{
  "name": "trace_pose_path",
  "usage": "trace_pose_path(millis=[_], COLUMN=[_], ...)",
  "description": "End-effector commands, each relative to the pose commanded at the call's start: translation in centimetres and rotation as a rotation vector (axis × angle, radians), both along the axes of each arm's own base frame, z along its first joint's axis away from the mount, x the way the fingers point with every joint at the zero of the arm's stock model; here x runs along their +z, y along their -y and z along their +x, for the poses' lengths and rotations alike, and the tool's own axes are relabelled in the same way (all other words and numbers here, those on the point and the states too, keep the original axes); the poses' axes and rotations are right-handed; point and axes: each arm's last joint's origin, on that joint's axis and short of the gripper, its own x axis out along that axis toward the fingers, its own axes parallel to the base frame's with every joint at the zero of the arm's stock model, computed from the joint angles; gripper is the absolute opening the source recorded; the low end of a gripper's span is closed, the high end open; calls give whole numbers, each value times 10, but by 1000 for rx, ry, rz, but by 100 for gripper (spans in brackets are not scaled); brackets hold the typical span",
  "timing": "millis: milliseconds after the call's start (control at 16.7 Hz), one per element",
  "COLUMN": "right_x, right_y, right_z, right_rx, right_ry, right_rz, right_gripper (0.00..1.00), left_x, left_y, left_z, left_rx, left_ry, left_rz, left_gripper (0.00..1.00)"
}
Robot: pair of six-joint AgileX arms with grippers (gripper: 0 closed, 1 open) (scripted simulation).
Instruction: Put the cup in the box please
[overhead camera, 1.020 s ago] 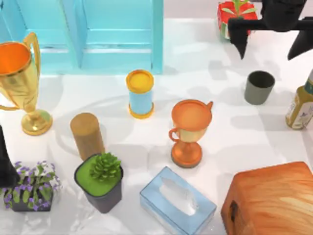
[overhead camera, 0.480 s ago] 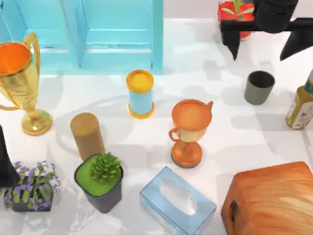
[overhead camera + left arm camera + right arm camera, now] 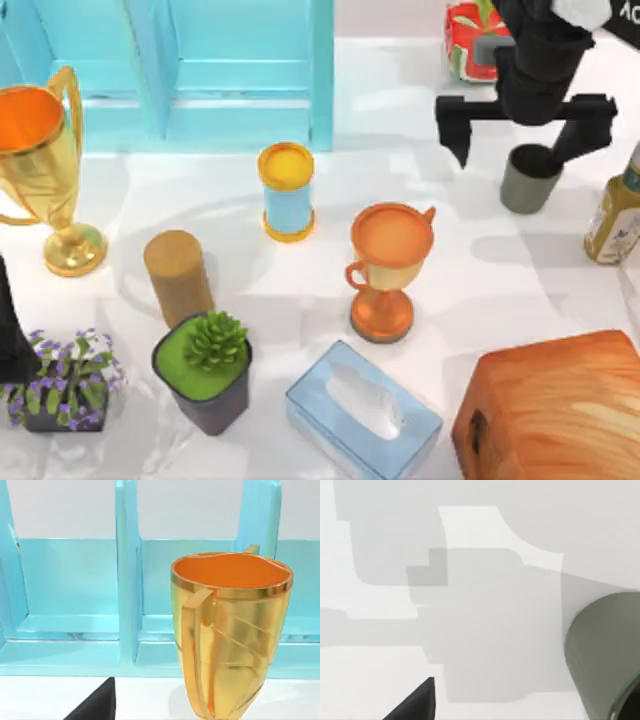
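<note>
The cup (image 3: 526, 185) is small, dark grey and handleless, and stands upright at the table's right side. My right gripper (image 3: 518, 150) hangs open over it with its fingers spread wide. One fingertip (image 3: 460, 150) is left of the cup and the other is at its back right rim. In the right wrist view the cup (image 3: 605, 655) is close, with one dark fingertip (image 3: 415, 702) apart from it. A wooden box (image 3: 555, 405) stands at the front right corner. My left arm (image 3: 10, 330) is parked at the left edge.
A light blue shelved crate (image 3: 240, 70) spans the back left. An orange goblet (image 3: 390, 265), a blue cylinder (image 3: 287, 190), a gold trophy (image 3: 45, 150), a wooden cylinder (image 3: 178, 275), two potted plants, a tissue box (image 3: 362, 410) and a bottle (image 3: 615, 215) crowd the table.
My right gripper has come forward and slightly left from the back right edge, and now straddles the cup. The cup has not moved.
</note>
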Motion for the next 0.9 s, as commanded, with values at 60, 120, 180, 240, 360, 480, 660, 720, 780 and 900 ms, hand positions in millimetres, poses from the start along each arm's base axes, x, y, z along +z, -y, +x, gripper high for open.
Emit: trace_pose_path(millis=[60, 120, 180, 240, 360, 480, 660, 720, 780, 900], right_x=[-9, -16, -20, -20, -20, -20, -20, -20, -20, -20], right_y=[0, 0, 0, 0, 0, 0, 0, 0, 0, 0], right_z=[0, -1, -1, -1, -1, -1, -1, -1, -1, -1], right_rx=[0, 0, 0, 0, 0, 0, 0, 0, 0, 0], right_ry=[-1, -3, -4, -4, -4, -4, -4, -4, -4, -4], right_rz=[0, -1, -1, -1, -1, -1, -1, -1, -1, -1], right_gripper=[100, 100, 100, 100, 100, 92, 70, 62, 55, 40], left_x=[0, 0, 0, 0, 0, 0, 0, 0, 0, 0], left_y=[0, 0, 0, 0, 0, 0, 0, 0, 0, 0], left_z=[0, 0, 0, 0, 0, 0, 0, 0, 0, 0], left_rx=[0, 0, 0, 0, 0, 0, 0, 0, 0, 0], left_ry=[0, 0, 0, 0, 0, 0, 0, 0, 0, 0], left_rz=[0, 0, 0, 0, 0, 0, 0, 0, 0, 0], left_gripper=[100, 100, 100, 100, 100, 100, 100, 100, 100, 100])
